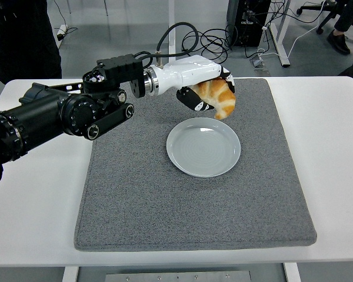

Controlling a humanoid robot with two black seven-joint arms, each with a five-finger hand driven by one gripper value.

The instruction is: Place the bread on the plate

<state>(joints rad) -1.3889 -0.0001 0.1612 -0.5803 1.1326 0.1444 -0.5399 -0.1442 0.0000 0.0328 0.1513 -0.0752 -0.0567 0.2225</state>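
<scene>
The left arm point(59, 114) enters from the left edge and extends across the far left part of the worktop point(329, 147). Its hand point(207, 88), white-shelled with black fingers, is closed around the bread point(217, 97), a golden-brown croissant. The fingers wrap the bread from above and from below; the right end of the bread projects past the hand and points down and slightly to the left. The bread is held in the air, clear of every surface, just above the far rim of the plate point(203, 147) and slightly right of the plate's centre. The plate is pale grey, round and shallow, and rests flat on the mat point(141, 194). The mat is dark grey, rectangular, and covers the middle of the white worktop; the plate lies in its far right-of-centre area. No object lies on the plate. The right arm is out of frame. Beyond the far edge of the worktop, black cables point(209, 41) lie on the floor beside a black computer case point(247, 20). A person in dark clothing point(20, 38) stands at the far left corner.
</scene>
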